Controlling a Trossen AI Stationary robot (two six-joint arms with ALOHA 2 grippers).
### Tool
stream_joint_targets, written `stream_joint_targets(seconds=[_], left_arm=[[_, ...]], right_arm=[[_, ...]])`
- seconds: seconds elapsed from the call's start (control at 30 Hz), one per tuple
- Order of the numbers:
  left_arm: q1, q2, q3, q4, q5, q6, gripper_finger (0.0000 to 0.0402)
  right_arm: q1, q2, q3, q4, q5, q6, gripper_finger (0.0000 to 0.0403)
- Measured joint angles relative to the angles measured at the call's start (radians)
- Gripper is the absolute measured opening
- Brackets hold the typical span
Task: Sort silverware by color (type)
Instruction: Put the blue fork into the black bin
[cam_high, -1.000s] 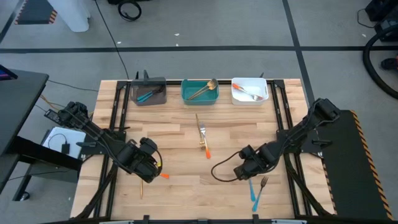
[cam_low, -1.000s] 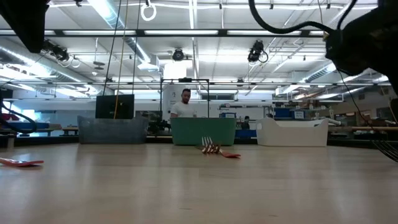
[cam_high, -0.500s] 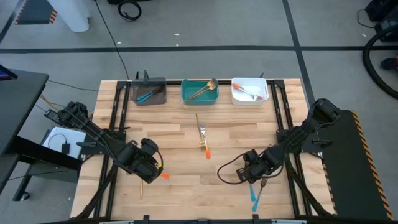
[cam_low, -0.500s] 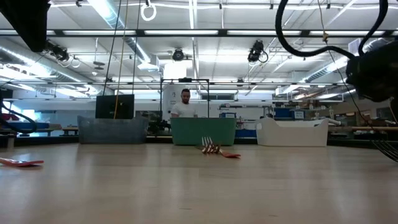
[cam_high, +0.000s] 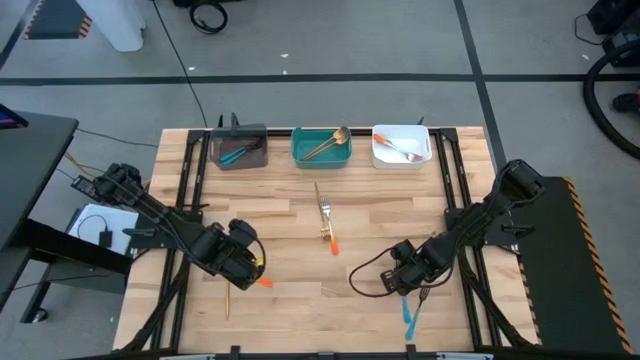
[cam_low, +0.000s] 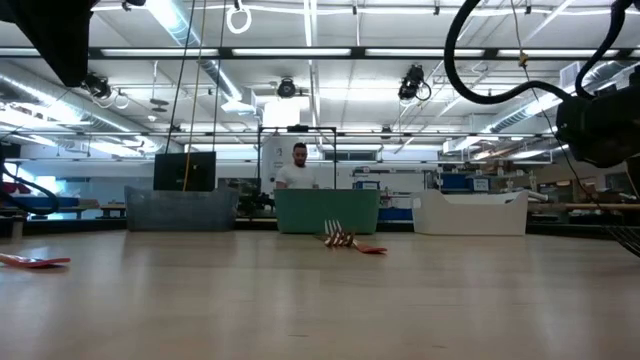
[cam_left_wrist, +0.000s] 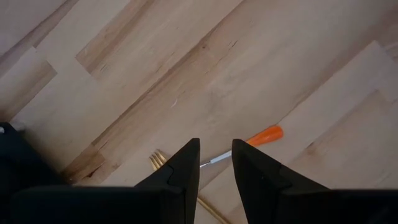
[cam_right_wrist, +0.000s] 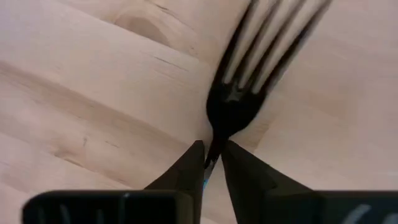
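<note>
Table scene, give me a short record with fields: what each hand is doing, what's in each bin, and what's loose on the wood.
left hand: open, fingers either side of the orange-handled utensil; a gold fork lies right beside it
right hand: fingers closing around the neck of the blue-handled fork
grey bin: blue-handled pieces
teal bin: gold pieces
white bin: orange-handled piece with silver head
loose at table centre: a gold piece and an orange-handled fork, lying together

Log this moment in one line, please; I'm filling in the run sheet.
left gripper: open, over orange-handled utensil | right gripper: closing on blue-handled fork | bins: partly filled
</note>
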Motion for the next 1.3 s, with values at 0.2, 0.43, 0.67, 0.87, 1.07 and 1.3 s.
stream_joint_targets(seconds=[0.2, 0.43, 0.67, 0.87, 1.07, 1.3], left_arm=[[0.031, 0.000, 0.000, 0.000, 0.000, 0.000, 0.0102], [0.075, 0.000, 0.000, 0.000, 0.000, 0.056, 0.0102], [0.139, 0.000, 0.000, 0.007, -0.010, 0.129, 0.0102], [0.235, 0.000, 0.000, 0.037, -0.023, 0.213, 0.0102], [0.353, 0.000, 0.000, 0.168, -0.023, 0.353, 0.0103], [0.502, 0.000, 0.000, 0.485, -0.023, 0.529, 0.0103]], right_arm=[[-0.018, -0.026, -0.009, -0.014, 0.001, -0.089, 0.0013], [-0.057, -0.072, -0.019, 0.006, -0.014, -0.182, 0.0012], [-0.132, -0.165, -0.020, 0.058, 0.096, -0.282, 0.0012], [-0.257, -0.324, -0.018, 0.120, 0.219, -0.459, 0.0012], [-0.413, -0.473, -0.017, 0.263, 0.298, -0.718, 0.0012], [-0.596, -0.534, -0.015, 0.559, 0.299, -1.056, 0.0012]])
